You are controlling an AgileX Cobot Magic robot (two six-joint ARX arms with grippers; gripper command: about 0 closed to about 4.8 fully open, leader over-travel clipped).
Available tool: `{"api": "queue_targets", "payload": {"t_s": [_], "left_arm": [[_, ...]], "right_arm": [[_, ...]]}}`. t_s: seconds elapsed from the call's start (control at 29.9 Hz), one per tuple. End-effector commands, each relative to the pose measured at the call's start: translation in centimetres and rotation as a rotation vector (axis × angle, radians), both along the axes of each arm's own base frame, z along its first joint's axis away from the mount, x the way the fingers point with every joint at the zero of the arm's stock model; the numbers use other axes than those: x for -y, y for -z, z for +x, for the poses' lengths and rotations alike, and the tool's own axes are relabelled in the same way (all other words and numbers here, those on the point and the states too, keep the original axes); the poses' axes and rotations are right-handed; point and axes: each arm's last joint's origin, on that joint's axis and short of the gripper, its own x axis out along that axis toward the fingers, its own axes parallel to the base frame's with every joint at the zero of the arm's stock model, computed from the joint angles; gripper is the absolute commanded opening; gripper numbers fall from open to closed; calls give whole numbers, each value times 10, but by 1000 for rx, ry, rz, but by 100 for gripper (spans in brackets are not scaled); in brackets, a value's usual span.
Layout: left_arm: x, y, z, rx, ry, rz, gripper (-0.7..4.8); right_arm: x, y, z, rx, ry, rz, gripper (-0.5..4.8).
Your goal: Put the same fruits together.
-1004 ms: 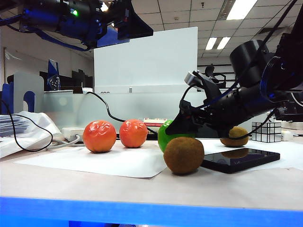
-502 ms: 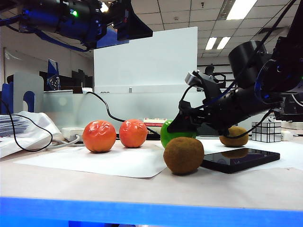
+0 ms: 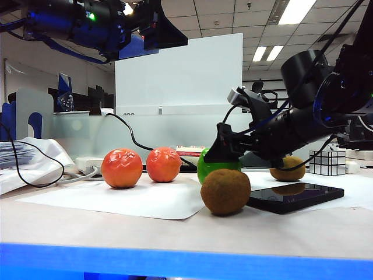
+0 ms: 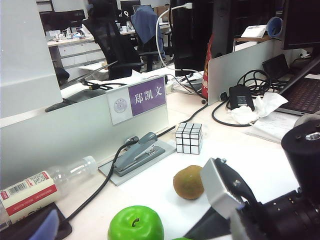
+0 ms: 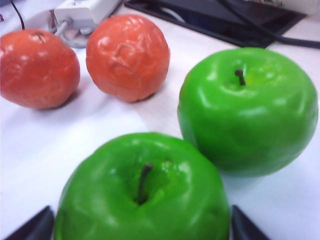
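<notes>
near kiwi (image 3: pixel 225 191) brown, fuzzy, front of white tbl (image 3: pixel 175 230) | R gripper (image 5: pixel 137 222) jaws apart round glossy green apple (image 5: pixel 142 195), not clamped; 2nd apple (image 5: pixel 248 107) just beside | 2 dimpled orange-red fruits (image 3: pixel 122 168) side by side, on paper | far kiwi (image 3: pixel 288 168) by mirror cube (image 3: pixel 327 162) | L gripper (image 3: pixel 157 26) up high, open | office bkgd
</notes>
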Motion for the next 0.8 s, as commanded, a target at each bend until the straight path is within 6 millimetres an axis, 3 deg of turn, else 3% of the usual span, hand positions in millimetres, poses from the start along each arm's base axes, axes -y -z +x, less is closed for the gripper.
{"api": "queue_targets", "payload": {"t_s": [0.03, 0.57, 0.8], "left_arm": [[0, -4, -1, 21, 6, -7, 479], [-1, 3, 1, -17, -66, 49, 479], [-3, 23, -3, -109, -56, 159, 479]], "right_arm": [[-1, -3, 0, 4, -3, 6, 479], [1, -10, 2, 8, 54, 58, 479], [2, -35, -3, 69, 52, 82, 479]]}}
